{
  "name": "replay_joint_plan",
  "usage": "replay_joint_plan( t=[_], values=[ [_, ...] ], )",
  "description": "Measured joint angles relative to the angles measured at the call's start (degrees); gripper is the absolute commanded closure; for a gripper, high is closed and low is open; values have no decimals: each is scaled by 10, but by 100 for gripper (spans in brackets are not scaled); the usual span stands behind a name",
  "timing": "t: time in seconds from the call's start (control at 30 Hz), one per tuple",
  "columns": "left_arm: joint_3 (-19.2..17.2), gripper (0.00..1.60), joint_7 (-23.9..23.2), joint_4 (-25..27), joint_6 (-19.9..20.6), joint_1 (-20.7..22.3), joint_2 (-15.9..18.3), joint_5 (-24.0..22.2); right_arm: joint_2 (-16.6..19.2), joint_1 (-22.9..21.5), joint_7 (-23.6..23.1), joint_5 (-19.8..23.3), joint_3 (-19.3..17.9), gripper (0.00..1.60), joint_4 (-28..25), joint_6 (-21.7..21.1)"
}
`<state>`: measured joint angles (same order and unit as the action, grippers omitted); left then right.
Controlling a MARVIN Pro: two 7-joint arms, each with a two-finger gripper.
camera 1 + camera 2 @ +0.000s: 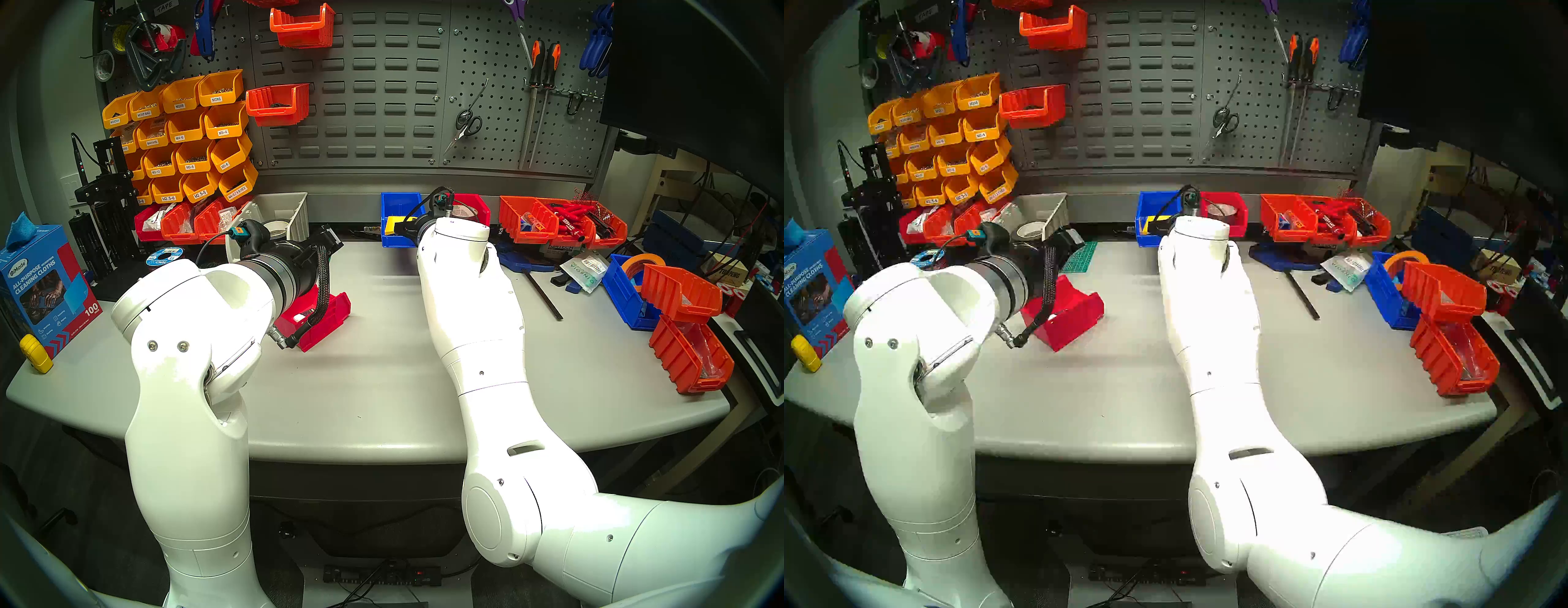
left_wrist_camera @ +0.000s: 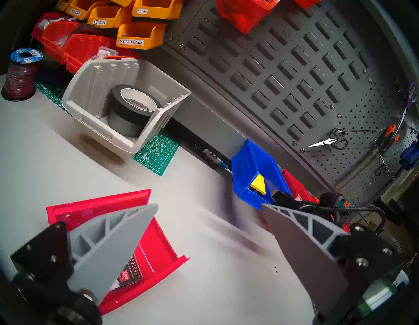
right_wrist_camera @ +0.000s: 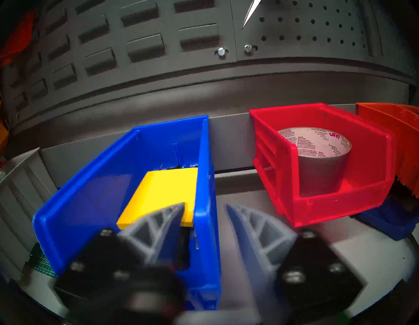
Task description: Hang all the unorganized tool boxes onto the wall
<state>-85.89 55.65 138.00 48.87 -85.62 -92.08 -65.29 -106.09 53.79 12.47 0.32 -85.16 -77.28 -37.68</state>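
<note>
- Wall (image 1: 382, 106): grey louvred panel behind the bench; none of the three bins hangs on it.
- Blue bin (image 3: 127, 181): on the bench at the wall's foot, yellow card inside.
- Right gripper (image 3: 204, 217): jaws astride the blue bin's right side wall, not closed.
- Red bin with tape (image 3: 322, 163): beside the blue bin.
- Second red bin (image 2: 136, 238): mid-bench, under the left gripper (image 2: 209, 205), jaws wide apart.

I'm seeing the right gripper (image 3: 205, 212) blurring at six o'clock; my left arm (image 1: 271, 280) is hiding half the crimson bin (image 1: 326, 316).
</note>
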Motion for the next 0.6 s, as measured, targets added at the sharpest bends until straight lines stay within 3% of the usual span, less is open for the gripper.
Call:
replay_joint_plan(
  t=[0.6],
  values=[
    [0,0,0,0,0,0,0,0,10,-4,-5,-4,5,0,-18,3]
  ],
)
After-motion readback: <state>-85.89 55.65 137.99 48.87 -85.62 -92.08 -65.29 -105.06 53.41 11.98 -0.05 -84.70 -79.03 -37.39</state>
